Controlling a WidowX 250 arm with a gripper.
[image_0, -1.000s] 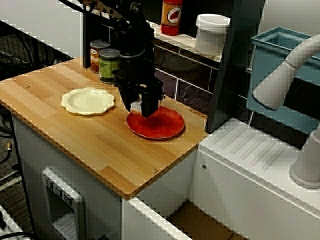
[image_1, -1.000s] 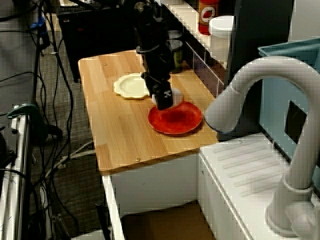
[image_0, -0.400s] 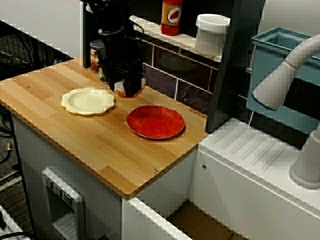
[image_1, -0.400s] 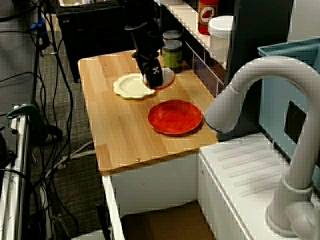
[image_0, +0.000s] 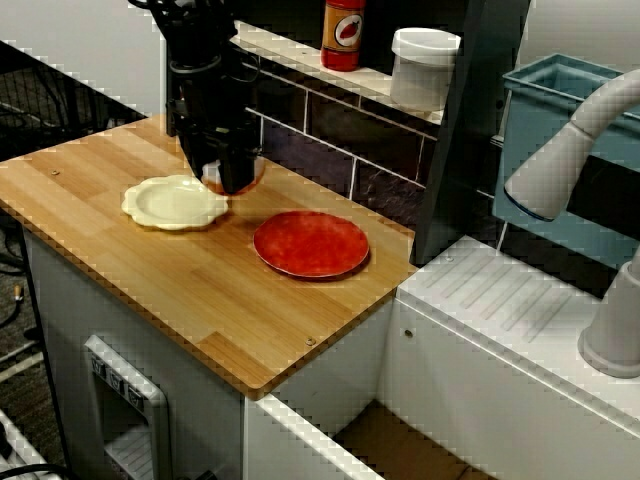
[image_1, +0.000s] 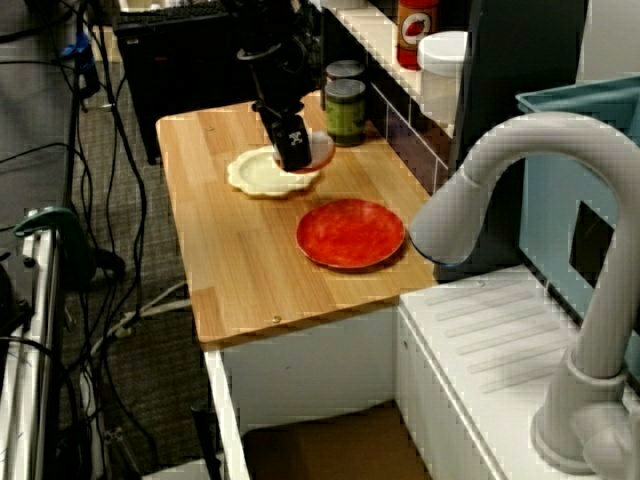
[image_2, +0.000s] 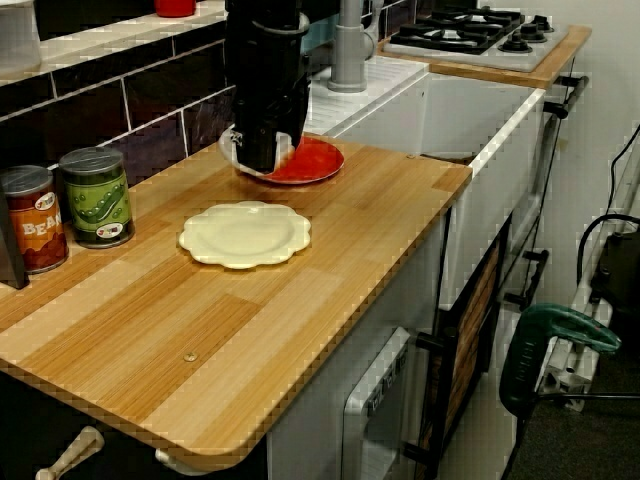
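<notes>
My black gripper (image_0: 228, 178) hangs low over the wooden counter (image_0: 150, 270), shut on a small white cup (image_0: 252, 176) with a reddish tint. It sits just above the right edge of the cream scalloped plate (image_0: 170, 202). In the view from behind the tap the gripper (image_1: 296, 155) overlaps that plate (image_1: 258, 175), and the cup (image_1: 320, 152) shows beside the fingers. From the counter's far end the gripper (image_2: 258, 158) holds the cup (image_2: 231, 147) between the cream plate (image_2: 245, 235) and the red plate (image_2: 312, 162). The red plate (image_0: 311, 244) lies bare to the right.
A green can (image_2: 97, 197) and a red bean can (image_2: 28, 218) stand against the tiled wall behind the arm. On the ledge above are a sauce bottle (image_0: 343, 33) and a white tub (image_0: 424, 67). A grey tap (image_0: 570, 150) and sink drainer lie to the right.
The gripper lifted the cup off the red plate and carried it left, from over the red plate to the right edge of the cream plate.
</notes>
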